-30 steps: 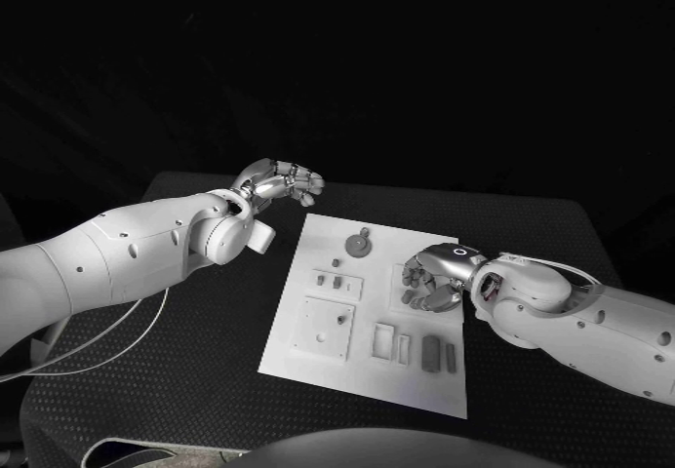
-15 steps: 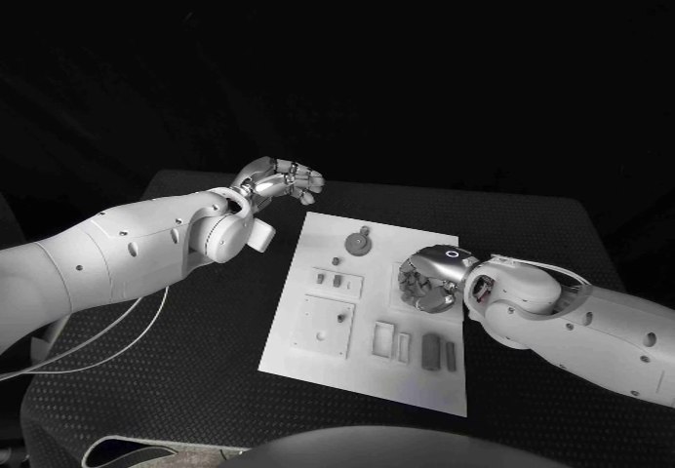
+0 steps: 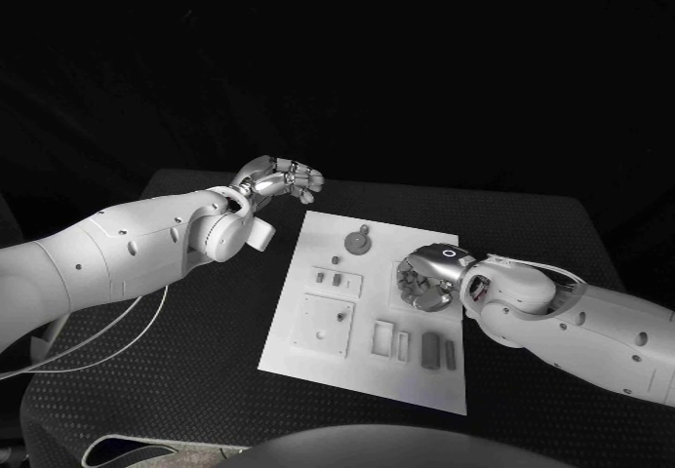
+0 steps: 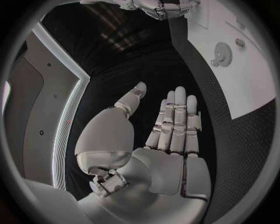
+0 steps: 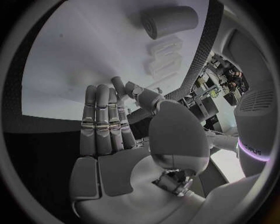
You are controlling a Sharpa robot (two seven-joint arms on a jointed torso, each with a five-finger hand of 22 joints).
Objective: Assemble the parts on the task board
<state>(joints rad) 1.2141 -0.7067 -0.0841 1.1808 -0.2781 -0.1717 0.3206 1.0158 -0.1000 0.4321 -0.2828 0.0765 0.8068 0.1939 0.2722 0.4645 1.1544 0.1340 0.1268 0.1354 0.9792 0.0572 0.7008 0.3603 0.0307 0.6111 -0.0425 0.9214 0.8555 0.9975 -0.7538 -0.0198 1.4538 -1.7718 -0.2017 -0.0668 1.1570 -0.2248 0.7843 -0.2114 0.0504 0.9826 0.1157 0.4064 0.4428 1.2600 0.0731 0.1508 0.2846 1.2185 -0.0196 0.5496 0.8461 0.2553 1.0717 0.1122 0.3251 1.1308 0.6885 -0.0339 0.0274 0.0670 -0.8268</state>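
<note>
The white task board [image 3: 317, 356] lies in the middle of the black table. On it are a grey gear [image 3: 359, 244], small pegs [image 3: 337, 281], a square plate [image 3: 324, 327] and two grey bars [image 3: 440, 353]. My right hand [image 3: 429, 278] hovers over the board's right side, fingers curled, a small grey peg between thumb and index finger. The right wrist view has this hand [image 5: 108, 126] above the board [image 5: 76, 51], with a grey cylinder [image 5: 169, 21] and pale slots [image 5: 165, 56] beyond the fingertips. My left hand [image 3: 277, 180] is off the board's far left corner, and its flat empty palm [image 4: 175, 126] faces the black table.
Black table surface [image 3: 183, 361] surrounds the board on all sides. In the left wrist view the board [image 4: 251, 79] with the gear [image 4: 222, 52] lies beside the hand, and my right hand [image 4: 160, 7] is at the far rim.
My right hand and forearm have shifted slightly left over the board's right side. The left arm has not moved.
</note>
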